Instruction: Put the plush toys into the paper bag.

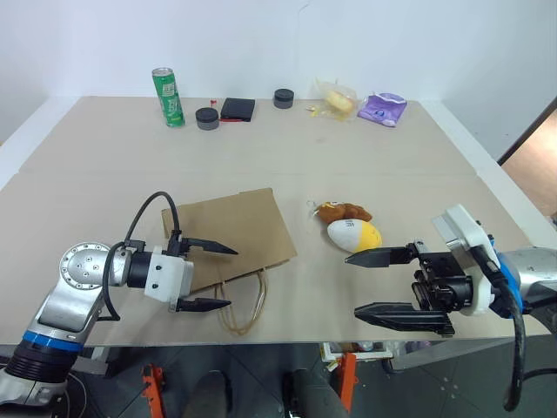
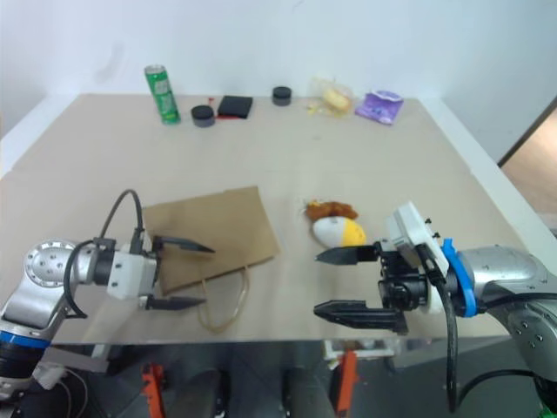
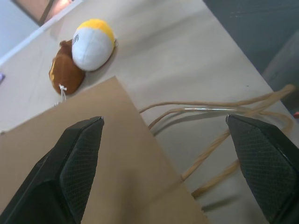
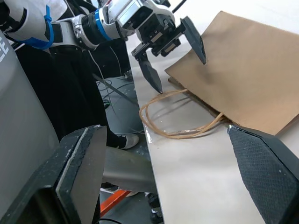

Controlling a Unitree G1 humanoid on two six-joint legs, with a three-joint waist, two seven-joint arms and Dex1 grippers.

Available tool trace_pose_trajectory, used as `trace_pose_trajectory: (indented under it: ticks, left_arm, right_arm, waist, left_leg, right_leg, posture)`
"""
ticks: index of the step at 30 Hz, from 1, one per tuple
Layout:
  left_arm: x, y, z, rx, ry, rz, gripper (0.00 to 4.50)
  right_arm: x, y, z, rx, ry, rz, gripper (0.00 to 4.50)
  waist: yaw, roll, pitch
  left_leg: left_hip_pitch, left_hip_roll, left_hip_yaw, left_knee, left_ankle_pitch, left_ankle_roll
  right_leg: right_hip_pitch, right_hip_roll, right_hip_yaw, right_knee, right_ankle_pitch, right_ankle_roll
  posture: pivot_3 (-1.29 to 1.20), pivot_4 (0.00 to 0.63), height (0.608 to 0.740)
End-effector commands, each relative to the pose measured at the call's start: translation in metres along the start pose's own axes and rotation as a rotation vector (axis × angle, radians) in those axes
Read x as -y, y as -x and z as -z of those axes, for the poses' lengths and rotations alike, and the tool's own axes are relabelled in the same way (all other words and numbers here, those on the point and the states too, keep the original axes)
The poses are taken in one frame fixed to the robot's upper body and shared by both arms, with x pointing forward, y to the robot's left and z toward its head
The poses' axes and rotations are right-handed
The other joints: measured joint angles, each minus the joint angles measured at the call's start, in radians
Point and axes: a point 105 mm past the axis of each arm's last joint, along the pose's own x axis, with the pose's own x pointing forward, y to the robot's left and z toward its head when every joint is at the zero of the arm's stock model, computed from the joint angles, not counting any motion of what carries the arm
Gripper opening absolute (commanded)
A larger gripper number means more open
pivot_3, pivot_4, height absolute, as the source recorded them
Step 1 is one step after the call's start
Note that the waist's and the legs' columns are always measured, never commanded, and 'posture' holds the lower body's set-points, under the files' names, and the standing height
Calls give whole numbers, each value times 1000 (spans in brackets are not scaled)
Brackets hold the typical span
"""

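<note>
With both plush toys [image 1: 348, 226] lying touching beside the flat paper bag [image 1: 231, 235], the left gripper [image 1: 204, 276] and right gripper [image 1: 387, 283], jaws apart and empty, must first open the bag's mouth.

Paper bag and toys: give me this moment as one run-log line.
paper bag: flat on table, handles toward robot | plush toys: beside bag, touching, not bagged | left gripper: open over bag's mouth edge | right gripper: open, empty, near toys

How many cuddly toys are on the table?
2. The yellow and white egg-shaped toy lies right of the flat paper bag, and the brown furry toy sits touching it on its far side. None looks hidden.
</note>
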Motion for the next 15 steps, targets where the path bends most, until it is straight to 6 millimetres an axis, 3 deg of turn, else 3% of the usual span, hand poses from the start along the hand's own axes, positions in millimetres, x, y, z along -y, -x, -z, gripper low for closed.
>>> trace_pose_trajectory:
  ticks: [1,6,15]
  left_arm:
    - [3,2,4,-39,-108,41,4325]
    - [7,-3,11,-54,-133,46,4325]
    - [0,-26,6,-10,-120,-17,4325]
  right_arm:
    - [-5,1,-11,22,54,7,4500]
    - [-6,-1,-11,34,47,14,4500]
    - [-5,-4,-13,40,44,21,4500]
  waist:
    - [0,0,0]
    - [0,0,0]
    - [-1,0,0]
  left_leg:
    - [0,0,0,0,0,0]
    - [0,1,0,0,0,0]
    - [0,1,0,0,0,0]
  right_leg:
    - [0,0,0,0,0,0]
    - [0,0,0,0,0,0]
    - [0,1,0,0,0,0]
  posture:
    - [0,150,740]
    - [0,150,740]
    - [0,150,740]
